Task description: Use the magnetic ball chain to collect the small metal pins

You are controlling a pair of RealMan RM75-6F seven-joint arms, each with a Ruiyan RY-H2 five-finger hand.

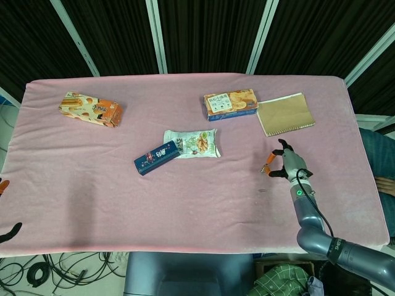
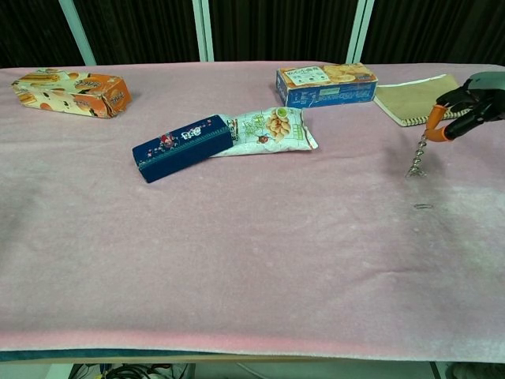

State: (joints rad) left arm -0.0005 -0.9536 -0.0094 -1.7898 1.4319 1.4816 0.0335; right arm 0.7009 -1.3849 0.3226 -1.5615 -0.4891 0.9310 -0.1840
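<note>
While pinching chain [image 2: 417,156], right hand [image 2: 467,103] aloft

Open pink cloth [image 2: 260,260] surrounds the right hand [image 2: 472,101] from six to nine o'clock, while the notebook [image 2: 412,99] crowds its eleven.

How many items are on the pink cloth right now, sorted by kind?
Cardboard snack boxes: 3, orange, blue-and-orange, dark blue
White snack packet: 1
Tan notebook: 1
Loose metal pin: 1
Silver magnetic ball chain, hanging from the right hand: 1
Total: 7
</note>
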